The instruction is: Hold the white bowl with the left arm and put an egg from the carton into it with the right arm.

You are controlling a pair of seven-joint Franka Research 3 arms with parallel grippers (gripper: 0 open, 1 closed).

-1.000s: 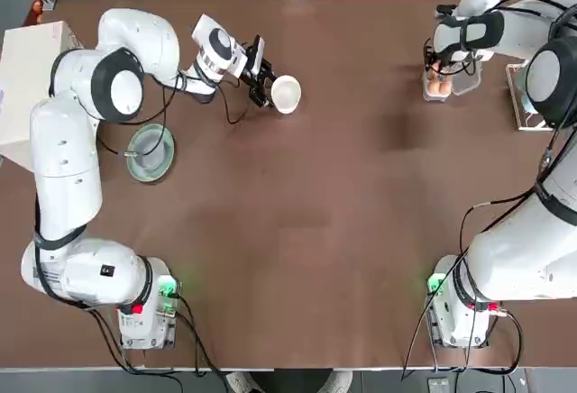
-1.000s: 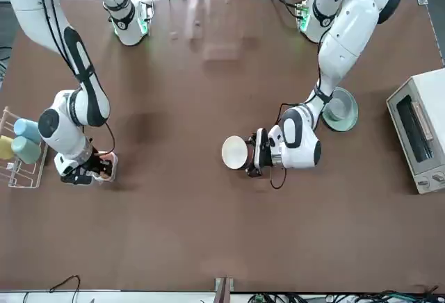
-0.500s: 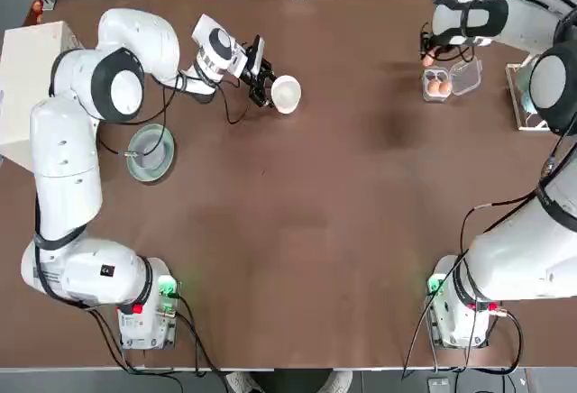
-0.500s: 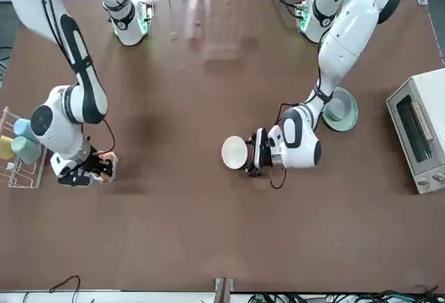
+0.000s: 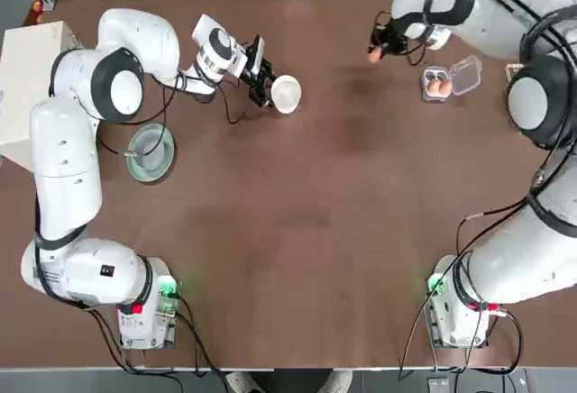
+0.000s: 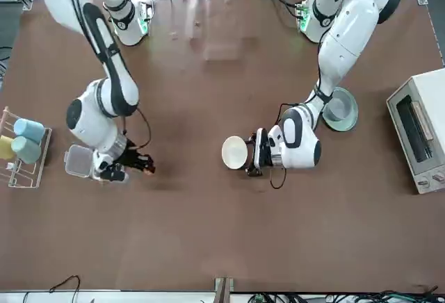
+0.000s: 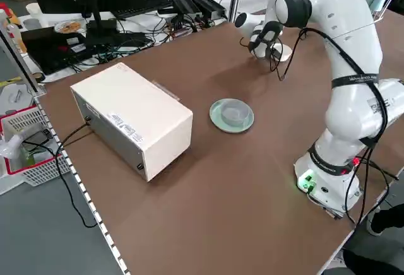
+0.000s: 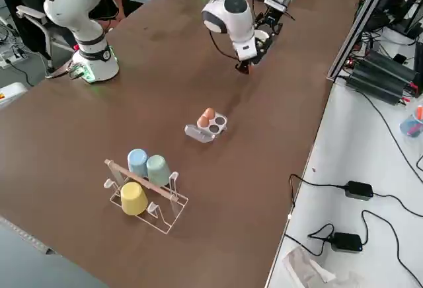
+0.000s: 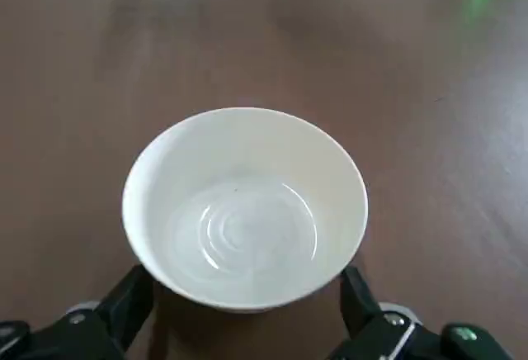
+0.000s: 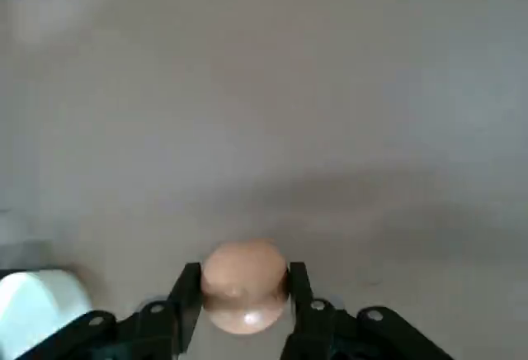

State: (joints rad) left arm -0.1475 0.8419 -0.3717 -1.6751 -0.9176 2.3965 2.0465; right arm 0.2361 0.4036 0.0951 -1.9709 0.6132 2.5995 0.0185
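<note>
In the top view, the white bowl point(image 5: 286, 94) is held by the left gripper point(image 5: 270, 93), mouth up; from it, the right gripper point(image 5: 379, 50) is seen near two o'clock. The egg point(image 5: 375, 56) is carried there, clear of the open carton point(image 5: 436, 86), which lies at three o'clock from the bowl with two other eggs point(image 5: 439, 87) in it. The picking can be judged done; the carry across and the release are left.

In the front view, the egg-bearing gripper is found at about nine o'clock from the bowl, well apart from it.

In the left side view, the bowl is shown at the left arm's end, near one o'clock from the pale-green dish point(image 7: 219, 119).

In the right side view, the carton is seen at seven o'clock from the right gripper.

In the left wrist view, the bowl is shown gripped and without an egg.

In the right wrist view, the egg is pinched between both fingers.
</note>
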